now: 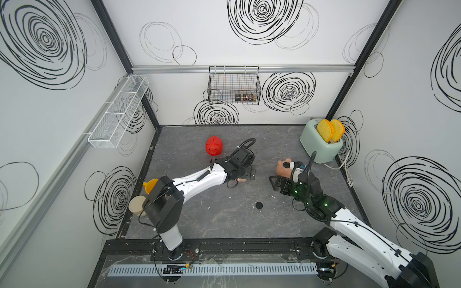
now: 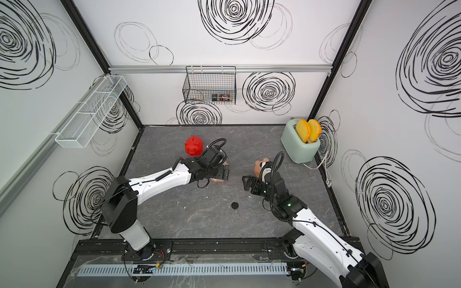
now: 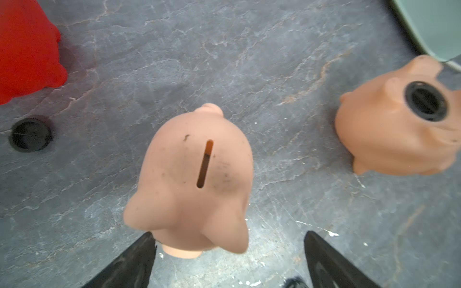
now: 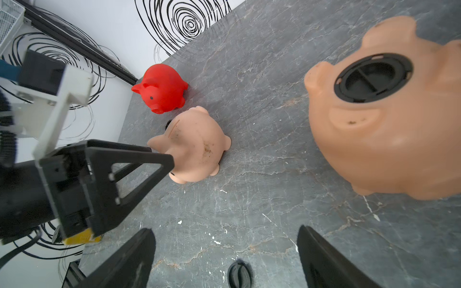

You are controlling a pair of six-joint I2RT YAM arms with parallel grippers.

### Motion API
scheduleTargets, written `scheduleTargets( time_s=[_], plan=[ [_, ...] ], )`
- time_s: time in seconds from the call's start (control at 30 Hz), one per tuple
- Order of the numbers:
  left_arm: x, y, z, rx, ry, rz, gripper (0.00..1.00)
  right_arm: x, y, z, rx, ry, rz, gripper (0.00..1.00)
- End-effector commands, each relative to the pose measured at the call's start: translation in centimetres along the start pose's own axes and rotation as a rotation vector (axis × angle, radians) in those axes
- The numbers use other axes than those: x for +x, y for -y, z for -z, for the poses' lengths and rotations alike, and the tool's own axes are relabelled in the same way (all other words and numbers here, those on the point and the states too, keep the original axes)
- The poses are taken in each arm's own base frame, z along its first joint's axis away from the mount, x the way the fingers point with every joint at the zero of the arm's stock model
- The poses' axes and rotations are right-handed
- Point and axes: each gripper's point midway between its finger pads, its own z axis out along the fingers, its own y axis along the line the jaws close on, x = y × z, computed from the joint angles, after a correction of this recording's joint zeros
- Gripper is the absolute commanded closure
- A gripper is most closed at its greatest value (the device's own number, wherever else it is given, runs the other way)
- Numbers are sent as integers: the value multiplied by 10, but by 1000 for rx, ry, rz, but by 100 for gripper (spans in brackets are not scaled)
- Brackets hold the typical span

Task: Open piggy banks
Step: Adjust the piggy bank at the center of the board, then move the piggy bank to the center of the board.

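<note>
3 piggy banks sit on the grey marbled table point(image 1: 224, 224). The pale pink pig point(image 3: 194, 182) stands upright near the middle, coin slot point(image 3: 205, 163) up. The left wrist view shows it whole, while both top views hide nearly all of it under the left gripper point(image 1: 245, 175). That gripper's jaws are spread wide above the pig's head end; whether a finger touches the pig I cannot tell.

The red pig point(image 1: 214, 145) stands upright just beyond it toward the back wall, apart from it. The peach-tan pig point(image 4: 389, 124) lies belly-up further right, its round black belly plug point(image 4: 373, 77) seated in the hole — plain in both wrist views, partly covered by the right arm from above. The right gripper point(image 4: 225, 230) hovers beside this pig, jaws wide apart over the table.

1 loose black plug point(image 1: 259, 205) lies flat nearer the front, well apart from all 3 pigs. A mint toaster point(image 1: 316, 147) holding 2 toast slices point(image 1: 330, 129) stands in the back right corner, near the peach-tan pig.
</note>
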Motion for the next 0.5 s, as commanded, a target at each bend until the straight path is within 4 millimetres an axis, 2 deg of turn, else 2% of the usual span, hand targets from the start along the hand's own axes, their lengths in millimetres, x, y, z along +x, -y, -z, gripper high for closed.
scheduleTargets(
  time_s=[0.0,0.1,0.23,0.47],
  plan=[
    [-4,13,18,133,35,39,4,6,-6,-7,-31,-31,32,6],
    [-3,6,38,190,89,65,4,13,-10,-16,-21,-64,52,6],
    [4,-17,61,267,173,136,4,24,-28,-26,-8,-88,112,6],
    [27,-57,81,421,259,293,4,48,-53,-60,18,-157,139,5]
  ],
)
